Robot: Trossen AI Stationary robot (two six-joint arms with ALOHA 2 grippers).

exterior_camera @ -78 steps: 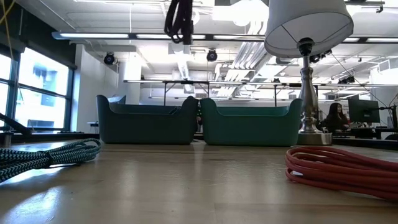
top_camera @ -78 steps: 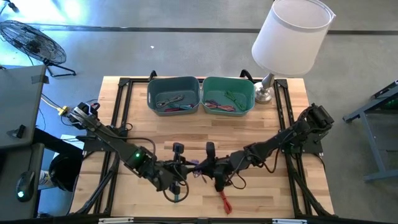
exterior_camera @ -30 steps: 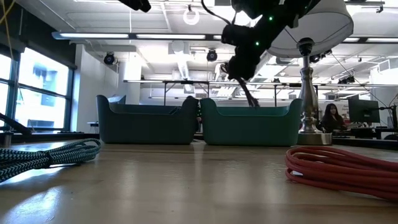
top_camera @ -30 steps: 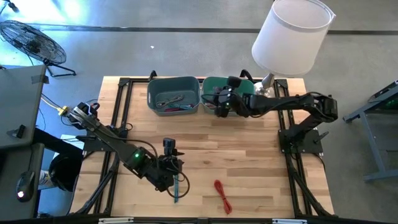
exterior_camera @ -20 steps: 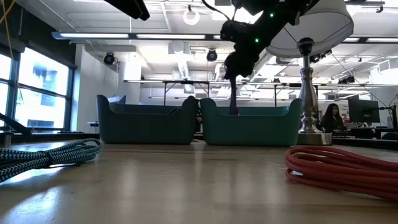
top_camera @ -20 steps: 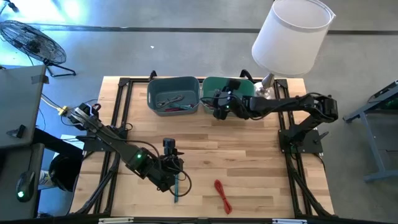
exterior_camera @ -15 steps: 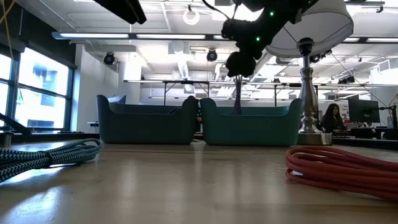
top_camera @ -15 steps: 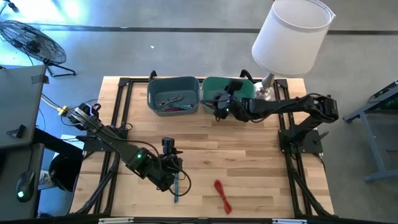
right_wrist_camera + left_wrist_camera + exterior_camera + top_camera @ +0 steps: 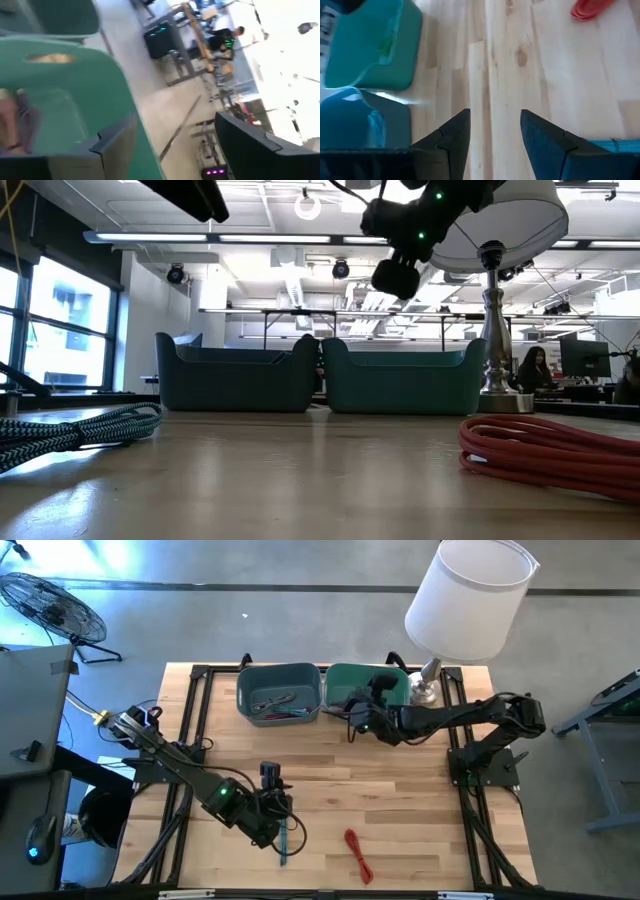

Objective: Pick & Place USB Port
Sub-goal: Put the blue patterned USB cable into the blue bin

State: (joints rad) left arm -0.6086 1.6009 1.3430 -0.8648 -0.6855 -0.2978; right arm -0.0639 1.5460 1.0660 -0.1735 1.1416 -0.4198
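Note:
A red cable (image 9: 357,855) (image 9: 550,455) and a teal braided cable (image 9: 283,840) (image 9: 70,430) lie flat on the wooden table near its front edge. At the back stand a blue-grey bin (image 9: 279,692) and a green bin (image 9: 380,690), both with cables inside. My right gripper (image 9: 352,708) (image 9: 175,120) hovers open over the green bin's near rim (image 9: 75,90), nothing between its fingers. My left gripper (image 9: 270,776) (image 9: 494,117) hangs open above bare table, just beyond the teal cable's far end.
A lamp (image 9: 468,600) with a white shade stands on the table's far right corner, its stem (image 9: 495,310) beside the green bin. Bare wood lies between the bins and the two cables. Black frame rails run along both table sides.
My right gripper has let go of a dark cable that hung from it into the green bin; the cable has dropped inside the bin. The gripper has then drawn back a little toward the table's near edge.

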